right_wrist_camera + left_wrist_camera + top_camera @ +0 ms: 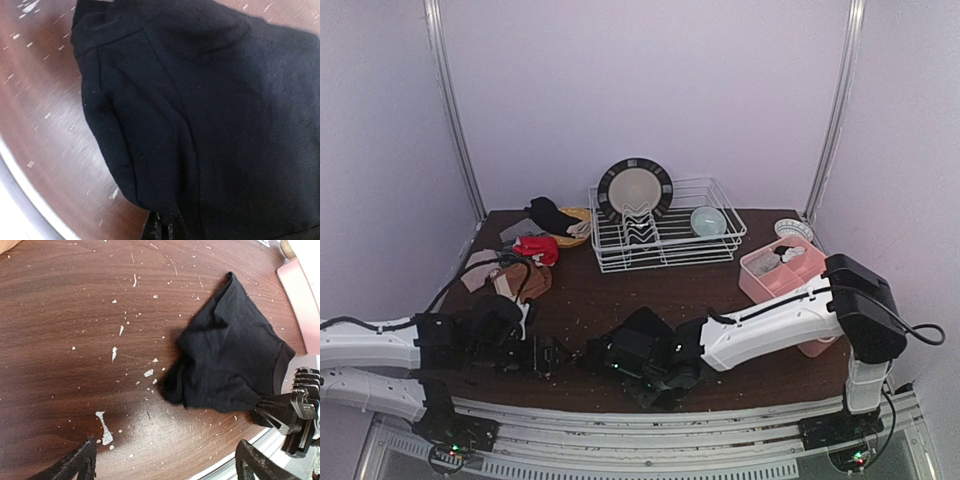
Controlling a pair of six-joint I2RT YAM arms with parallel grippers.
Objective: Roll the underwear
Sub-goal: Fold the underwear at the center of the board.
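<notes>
A black underwear [230, 357] lies crumpled on the brown table [75, 315] near its front edge; it also shows in the top view [642, 328]. My right gripper [165, 229] is shut on the near hem of this garment, which fills the right wrist view [210, 115]. The same gripper shows in the left wrist view [282, 412]. My left gripper [167, 462] is open and empty, low over bare table just left of the cloth. More underwear sits at the back left: red [538, 248], brown [520, 280], beige [478, 265], grey [515, 232] and black [550, 212].
A white wire dish rack [665, 250] with a dark-rimmed plate [635, 188] and a pale bowl [708, 220] stands at the back. A pink compartment tray [775, 280] is at the right, a small white bowl [792, 230] behind it. Pale crumbs dot the tabletop.
</notes>
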